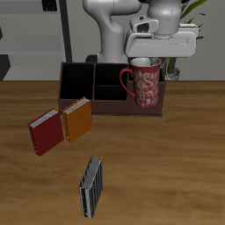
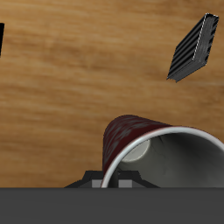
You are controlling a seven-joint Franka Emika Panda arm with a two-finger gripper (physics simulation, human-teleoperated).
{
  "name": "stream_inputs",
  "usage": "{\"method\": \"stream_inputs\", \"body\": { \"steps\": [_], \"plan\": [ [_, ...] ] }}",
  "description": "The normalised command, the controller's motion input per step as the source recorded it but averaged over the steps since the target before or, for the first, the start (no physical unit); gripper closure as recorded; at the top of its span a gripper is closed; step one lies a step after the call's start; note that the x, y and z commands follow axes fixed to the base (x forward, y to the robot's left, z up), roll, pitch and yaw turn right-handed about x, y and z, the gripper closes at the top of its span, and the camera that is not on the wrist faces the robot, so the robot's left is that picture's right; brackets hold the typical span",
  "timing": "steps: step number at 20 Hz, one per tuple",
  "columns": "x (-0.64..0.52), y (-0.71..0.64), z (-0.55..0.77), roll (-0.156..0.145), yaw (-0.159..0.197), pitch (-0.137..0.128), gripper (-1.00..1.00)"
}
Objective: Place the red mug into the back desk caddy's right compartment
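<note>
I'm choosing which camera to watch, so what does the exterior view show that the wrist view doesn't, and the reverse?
Only the exterior view shows the back desk caddy with its right compartment, the mug's handle, and the red book and orange book lying nearer the table's front edge. Only the wrist view looks deep into the mug's pale grey inside. Both show the red mug held up at the gripper, the dark ribbed object, and the wooden table.
</note>
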Motion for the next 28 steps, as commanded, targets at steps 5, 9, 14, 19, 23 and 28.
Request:
{"method": "stream_inputs", "body": {
  "steps": [5, 9, 14, 19, 23, 28],
  "plan": [
    [-0.49, -0.11, 0.31, 0.015, -0.029, -0.034, 1.0],
    [-0.33, -0.1, 0.23, -0.003, -0.028, -0.028, 1.0],
    [-0.42, -0.06, 0.16, 0.014, 0.003, -0.028, 1.0],
    [-0.43, -0.01, 0.08, 0.018, 0.008, -0.013, 1.0],
    [-0.41, 0.0, 0.04, 0.002, -0.019, -0.002, 1.0],
    [-0.35, 0.06, -0.04, 0.004, -0.02, 0.014, 1.0]
  ]
}}
